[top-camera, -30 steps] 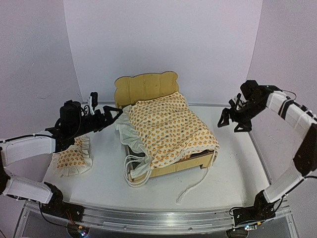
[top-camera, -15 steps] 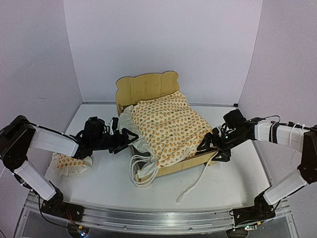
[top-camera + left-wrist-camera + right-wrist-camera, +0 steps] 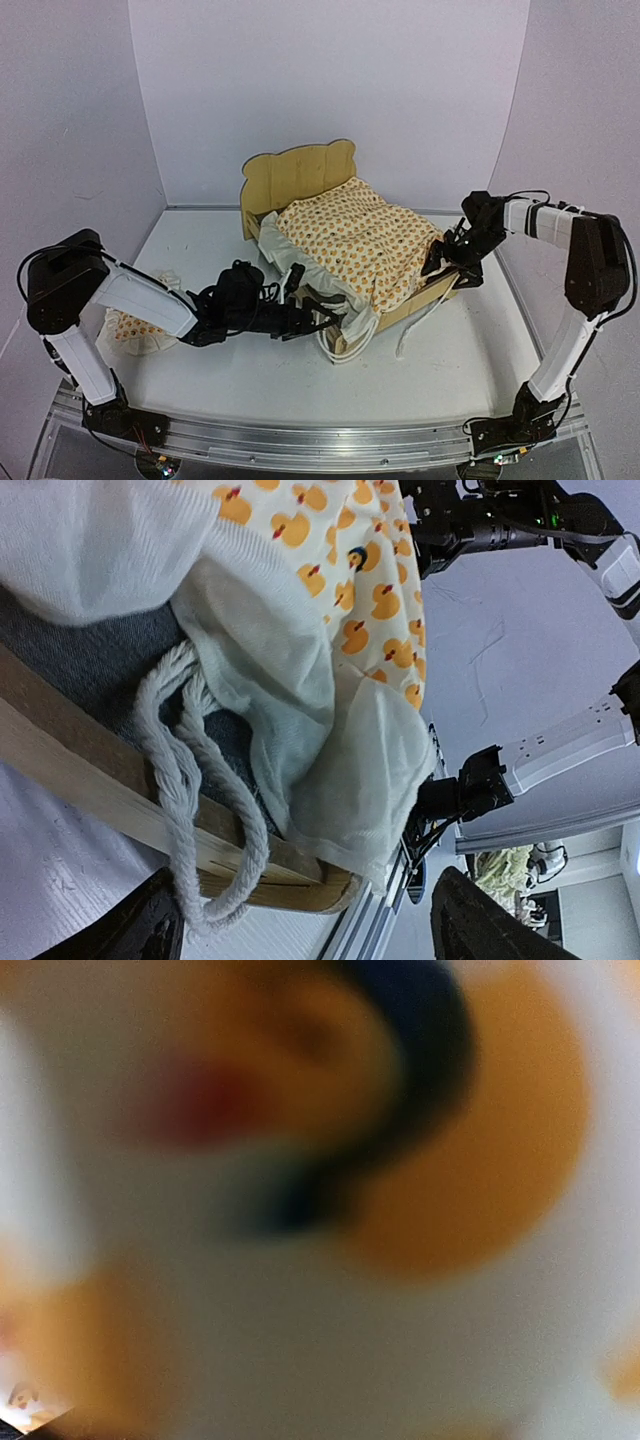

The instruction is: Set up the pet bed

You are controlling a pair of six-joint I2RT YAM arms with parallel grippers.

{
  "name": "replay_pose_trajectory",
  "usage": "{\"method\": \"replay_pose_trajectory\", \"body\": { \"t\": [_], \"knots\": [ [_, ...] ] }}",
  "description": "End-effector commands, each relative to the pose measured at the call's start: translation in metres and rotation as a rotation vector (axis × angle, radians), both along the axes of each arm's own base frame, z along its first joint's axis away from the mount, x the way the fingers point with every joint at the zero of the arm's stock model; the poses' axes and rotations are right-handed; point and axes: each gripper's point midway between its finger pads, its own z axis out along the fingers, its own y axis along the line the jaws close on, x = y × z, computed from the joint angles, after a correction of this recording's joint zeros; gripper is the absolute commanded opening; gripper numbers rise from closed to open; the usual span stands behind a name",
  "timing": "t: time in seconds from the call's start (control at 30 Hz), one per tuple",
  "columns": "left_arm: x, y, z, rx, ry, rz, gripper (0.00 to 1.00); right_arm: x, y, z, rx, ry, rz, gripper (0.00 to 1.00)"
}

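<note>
We see the pet bed standing in the middle of the white surface, its wavy headboard toward the back wall and its foot turned toward the front. A cream cover printed with small orange ducks lies over it and covers most of the frame, with its white ruffle spilling over the near edge. White cord ties hang from the cover at the near corner and trail onto the surface. A small pillow in the same print lies on the surface to the left, well apart from the bed. The left pincer reaches low across the surface to the bed's near corner. In its wrist view, the left pincer is released, with its two dark fingertips spread wide on either side of the picture. Between them we see the plywood side rail, the grey fabric base above it, and a loop of cord draped over the rail. The right pincer is pressed against the cover at the bed's front right corner. Its wrist view shows only a blurred duck print filling the picture, so we cannot tell whether it is clenched or released.
</note>
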Motion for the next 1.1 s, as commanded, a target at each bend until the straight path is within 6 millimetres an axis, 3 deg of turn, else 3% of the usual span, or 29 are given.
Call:
{"method": "replay_pose_trajectory", "body": {
  "t": [0.0,0.1,0.27,0.4,0.5,0.57,0.6,0.73,0.83,0.97,1.07],
  "knots": [
    [0.021,0.025,0.056,-0.048,-0.211,0.091,0.87,-0.038,-0.044,0.031,-0.284,-0.032,0.159,0.98],
    [0.047,0.059,0.062,0.016,-0.232,0.180,0.88,-0.063,-0.036,0.051,-0.266,-0.076,0.162,0.98],
    [0.127,0.142,0.093,0.051,-0.320,0.378,0.93,-0.095,0.001,0.065,-0.094,-0.099,0.069,0.98],
    [0.201,0.175,0.131,0.111,-0.494,0.427,0.94,-0.094,0.018,0.063,0.046,-0.139,0.011,0.98],
    [0.260,0.191,0.145,0.129,-0.579,0.434,0.85,-0.087,0.019,0.066,0.051,-0.146,-0.003,0.98],
    [0.294,0.196,0.157,0.139,-0.663,0.422,0.82,-0.086,0.019,0.068,0.060,-0.148,-0.007,0.98],
    [0.309,0.193,0.173,0.142,-0.744,0.401,0.81,-0.087,0.020,0.071,0.069,-0.154,-0.005,0.98],
    [0.351,0.191,0.179,0.263,-0.963,0.365,0.81,-0.096,0.021,0.077,0.092,-0.166,0.001,0.98],
    [0.369,0.186,0.182,0.282,-1.059,0.319,0.76,-0.103,0.019,0.079,0.098,-0.168,0.002,0.98],
    [0.386,0.175,0.183,0.220,-1.114,0.224,0.52,-0.108,0.017,0.083,0.095,-0.187,0.009,0.98],
    [0.394,0.166,0.183,0.189,-1.159,0.175,0.46,-0.110,0.017,0.090,0.098,-0.199,0.017,0.98]
  ]
}}
